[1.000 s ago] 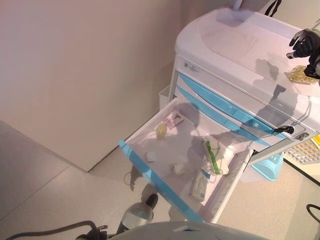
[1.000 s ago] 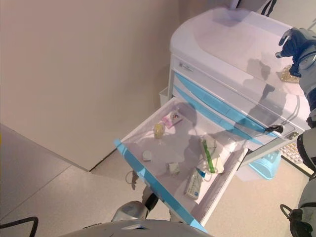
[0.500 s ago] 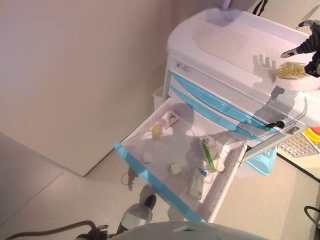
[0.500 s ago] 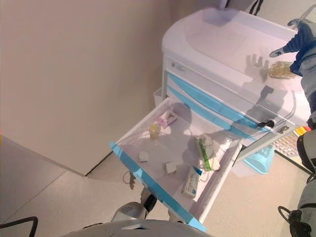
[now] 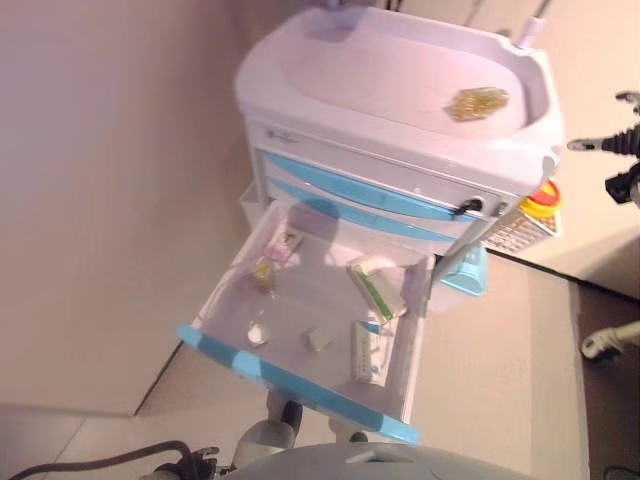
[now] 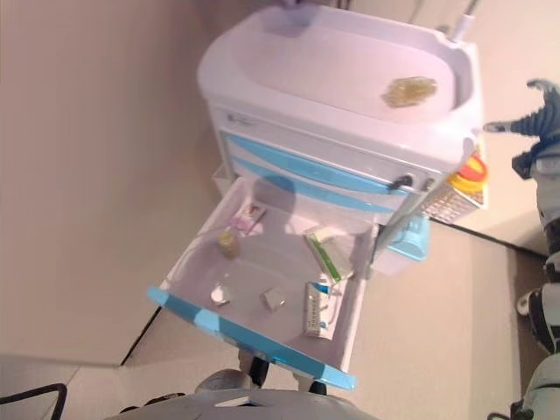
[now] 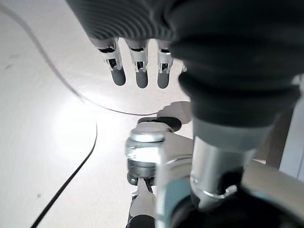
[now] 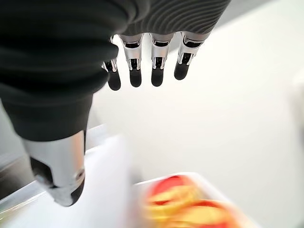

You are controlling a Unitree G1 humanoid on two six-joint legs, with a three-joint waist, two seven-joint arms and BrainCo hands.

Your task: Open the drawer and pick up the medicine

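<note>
The white cart (image 5: 400, 150) with blue-fronted drawers has its lower drawer (image 5: 310, 330) pulled out, boxes and small packets scattered on its floor, and the medicine (image 5: 478, 101), a clear bottle of yellowish capsules, lies on the cart's recessed top near its right edge. The right hand (image 6: 534, 122) hangs in the air off the cart's right side, well apart from the medicine, its fingers straight and spread, holding nothing. The left hand (image 7: 137, 71) shows only in its wrist view, fingers straight over the floor (image 7: 42, 118)
</note>
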